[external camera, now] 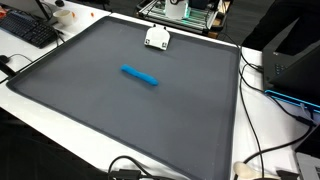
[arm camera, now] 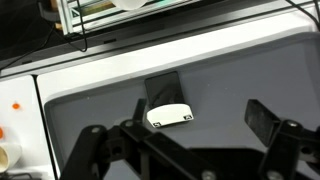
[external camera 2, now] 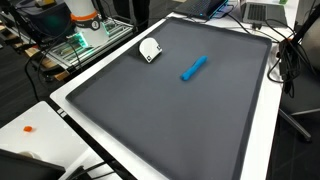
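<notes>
My gripper is open and empty, and shows only in the wrist view, with its two dark fingers spread wide above a dark grey mat. Between and beyond the fingers lies a small white block with black corner marks, apart from both fingers. The block also shows near the mat's far edge in both exterior views. A blue marker lies near the middle of the mat. The arm's lower part shows in both exterior views.
The mat lies on a white table. A black keyboard lies beside it. A metal rack with electronics stands behind the white block. Cables run along one side. A laptop sits at a corner.
</notes>
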You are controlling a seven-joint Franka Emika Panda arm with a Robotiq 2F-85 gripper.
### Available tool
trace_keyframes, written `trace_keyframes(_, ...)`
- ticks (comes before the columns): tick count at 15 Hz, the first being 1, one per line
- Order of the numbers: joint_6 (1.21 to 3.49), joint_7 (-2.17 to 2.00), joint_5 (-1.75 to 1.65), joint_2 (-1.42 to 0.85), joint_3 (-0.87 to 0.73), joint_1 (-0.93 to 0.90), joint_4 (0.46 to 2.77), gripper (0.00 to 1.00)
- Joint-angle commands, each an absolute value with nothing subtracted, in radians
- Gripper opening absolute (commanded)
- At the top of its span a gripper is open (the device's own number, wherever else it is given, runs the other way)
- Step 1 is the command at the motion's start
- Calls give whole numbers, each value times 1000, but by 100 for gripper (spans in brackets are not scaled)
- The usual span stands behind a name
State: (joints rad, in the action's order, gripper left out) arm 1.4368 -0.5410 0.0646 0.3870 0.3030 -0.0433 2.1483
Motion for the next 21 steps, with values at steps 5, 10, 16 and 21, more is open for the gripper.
trace_keyframes(5,1667,-642,277,416,162,-1,2405,100)
trace_keyframes(10,1864,-743,403,409,134,14,2533,100)
trace_keyframes(16,2172,-908,514,376,139,11,2674,100)
trace_keyframes(21,2332,-972,490,325,130,7,2748,100)
